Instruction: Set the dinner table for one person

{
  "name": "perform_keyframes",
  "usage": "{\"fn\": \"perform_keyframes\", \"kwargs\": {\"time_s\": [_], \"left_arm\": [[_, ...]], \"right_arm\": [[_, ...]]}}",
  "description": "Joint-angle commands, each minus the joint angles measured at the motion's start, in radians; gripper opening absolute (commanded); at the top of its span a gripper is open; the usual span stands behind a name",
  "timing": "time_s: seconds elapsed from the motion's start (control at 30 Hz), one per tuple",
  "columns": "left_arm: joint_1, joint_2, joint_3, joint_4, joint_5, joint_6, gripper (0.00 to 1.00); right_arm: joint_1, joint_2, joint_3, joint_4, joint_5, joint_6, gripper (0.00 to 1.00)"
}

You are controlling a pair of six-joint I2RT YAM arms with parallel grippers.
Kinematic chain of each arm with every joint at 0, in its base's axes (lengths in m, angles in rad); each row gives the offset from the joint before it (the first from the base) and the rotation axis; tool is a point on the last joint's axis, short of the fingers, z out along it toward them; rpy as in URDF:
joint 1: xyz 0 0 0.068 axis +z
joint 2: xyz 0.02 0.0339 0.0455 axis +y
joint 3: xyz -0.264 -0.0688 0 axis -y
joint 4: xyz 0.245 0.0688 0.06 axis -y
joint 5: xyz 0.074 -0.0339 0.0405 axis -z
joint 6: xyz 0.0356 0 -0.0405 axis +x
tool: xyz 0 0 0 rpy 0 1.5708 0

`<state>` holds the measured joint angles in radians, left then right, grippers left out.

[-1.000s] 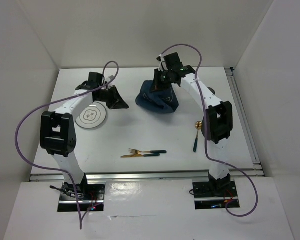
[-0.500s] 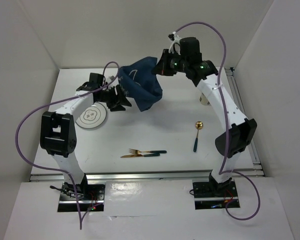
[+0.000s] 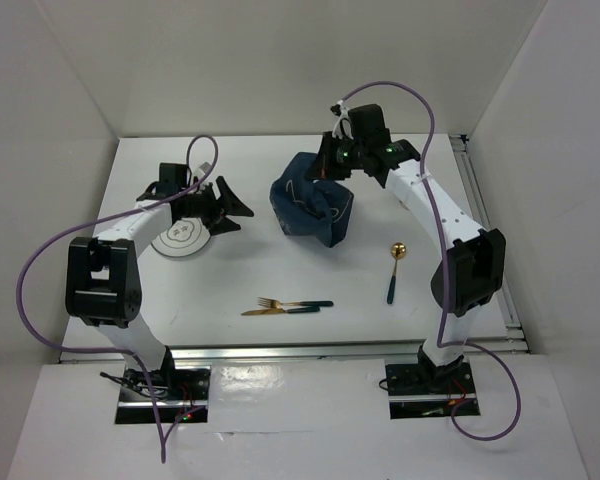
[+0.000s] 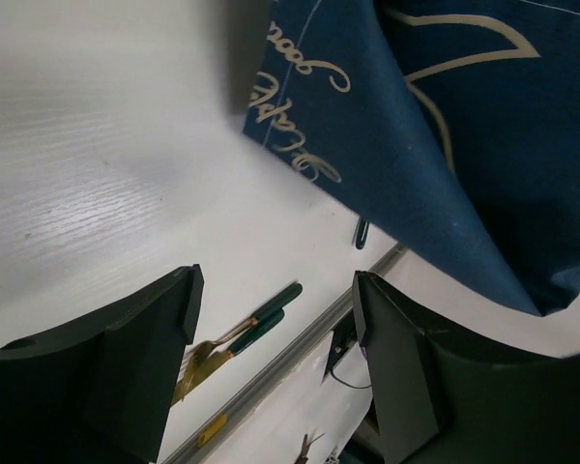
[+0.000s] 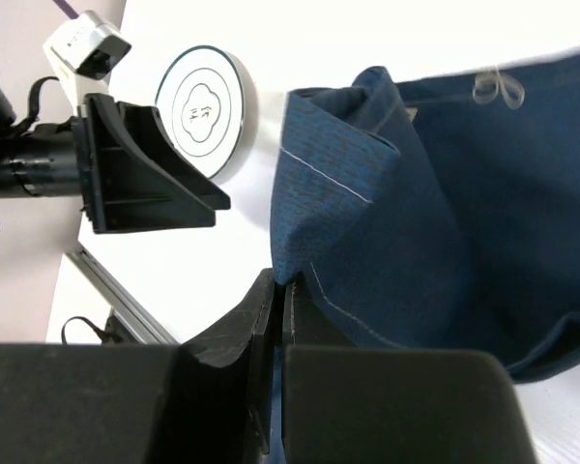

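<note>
Top external view: the white counter fills the middle of the scene, with silver rails along its near and right edges and the 2 arms rising from its near side. The right gripper is clenched on an edge of a navy-blue placemat, which hangs bunched beneath it with its lower folds in the air above the counter toward the far centre. In the right wrist view its fingers are pressed together with the stitched hem of the cloth pinched between them.

The left gripper is released and holds nothing; it hovers to the left of the placemat, apart from it, just beside a round white plate with a dark rim line. The left wrist view shows its 2 dark fingers spread wide, with the cloth's white lettering above them.

Near the front of the counter lie a gold fork and knife with dark handles, side by side. A gold spoon with a dark handle lies well to their right.
</note>
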<state>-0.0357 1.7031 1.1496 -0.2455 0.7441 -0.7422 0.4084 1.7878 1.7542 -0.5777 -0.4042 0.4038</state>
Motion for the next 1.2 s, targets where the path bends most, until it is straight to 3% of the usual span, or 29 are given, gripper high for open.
{"fn": "perform_keyframes", "kwargs": {"time_s": [0.0,0.17,0.5,0.77,1.17], "left_arm": [[0.008,-0.043,-0.014,0.052,0.041,-0.009,0.80],[0.008,-0.020,-0.014,0.075,0.028,-0.009,0.88],[-0.021,0.024,0.128,0.063,-0.031,-0.043,0.99],[-0.108,0.079,0.249,-0.081,-0.144,-0.017,0.99],[-0.138,0.135,0.288,-0.138,-0.204,0.015,0.99]], "right_arm": [[0.007,-0.024,0.016,0.067,-0.030,0.010,0.00],[0.007,-0.024,0.025,0.067,-0.041,0.010,0.00],[0.017,-0.005,0.025,0.049,-0.050,0.001,0.00],[0.058,0.036,0.047,0.038,-0.021,-0.008,0.00],[0.067,0.036,0.047,0.029,-0.012,-0.008,0.00]]}}
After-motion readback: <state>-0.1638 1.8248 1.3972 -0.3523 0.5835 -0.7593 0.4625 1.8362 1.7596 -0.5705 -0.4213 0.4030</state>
